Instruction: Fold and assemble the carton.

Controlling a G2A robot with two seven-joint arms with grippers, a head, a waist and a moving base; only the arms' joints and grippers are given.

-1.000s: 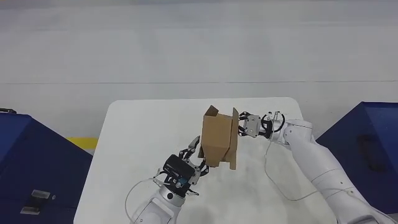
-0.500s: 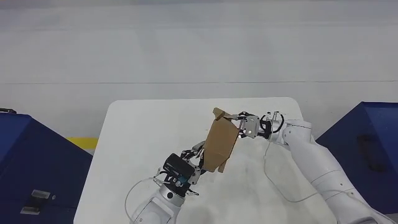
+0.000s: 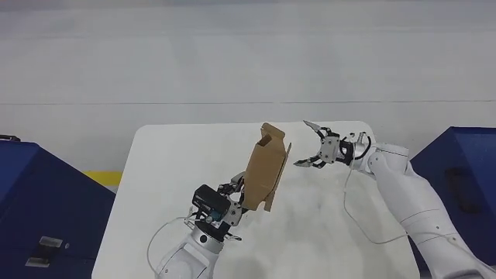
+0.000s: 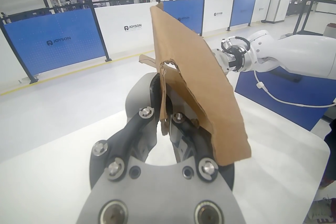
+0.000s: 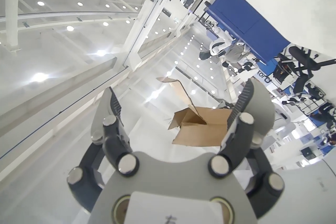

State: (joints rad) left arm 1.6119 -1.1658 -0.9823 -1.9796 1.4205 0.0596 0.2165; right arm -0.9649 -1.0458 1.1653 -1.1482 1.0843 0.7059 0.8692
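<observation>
A brown cardboard carton (image 3: 266,167) is held tilted above the white table (image 3: 170,170), with its flaps partly open. My left gripper (image 3: 237,194) sits at its near lower corner, shut on a flap edge. In the left wrist view the fingers (image 4: 147,120) pinch that flap, and the carton (image 4: 194,83) rises in front of them. My right gripper (image 3: 304,144) is open a short way to the right of the carton and does not touch it. The right wrist view shows its open gripper (image 5: 179,91) with the carton (image 5: 202,128) beyond it.
Blue cabinets stand beside the table at the left (image 3: 46,194) and at the right (image 3: 457,163). A thin white cable (image 3: 364,236) hangs from the right arm over the table. The table's left half is bare.
My right gripper has let go of the carton, opened and drawn back to the right. The carton has tilted and shifted slightly left, held by my left gripper alone.
</observation>
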